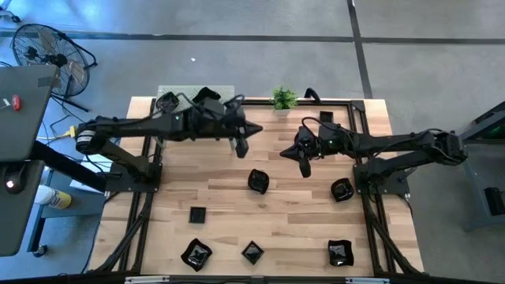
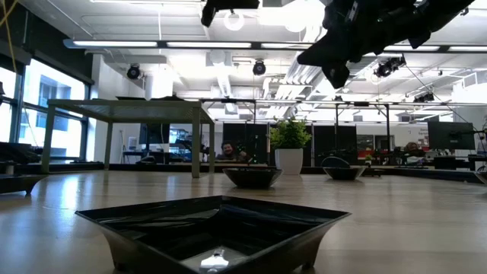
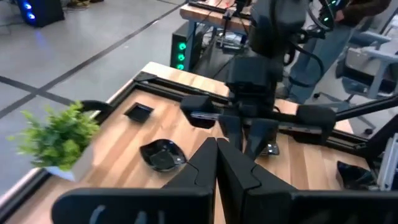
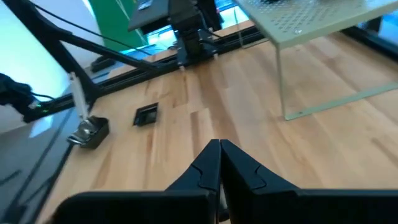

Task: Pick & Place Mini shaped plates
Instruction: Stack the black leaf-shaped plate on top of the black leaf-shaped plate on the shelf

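- Mini shaped plates are seen scattered over the wooden table; nearest the front edge, three lie in a row: a wavy-edged plate, a small angular plate and a larger square plate.
- In the low view, one square dish fills the foreground, resting flat on the wood.
- Further in, a small square plate is set left of centre, well apart from the others.
- Near the middle, a rounded plate lies on the table, and another round plate sits to its right, beside the right arm's base.
- Above the rounded plate, the left gripper hangs clear of the table — its fingers are pressed together on nothing.
- The right gripper is likewise held in the air, its fingers closed tight and empty.
- At the far edge, a potted plant stands, with one more dark dish just to its right.
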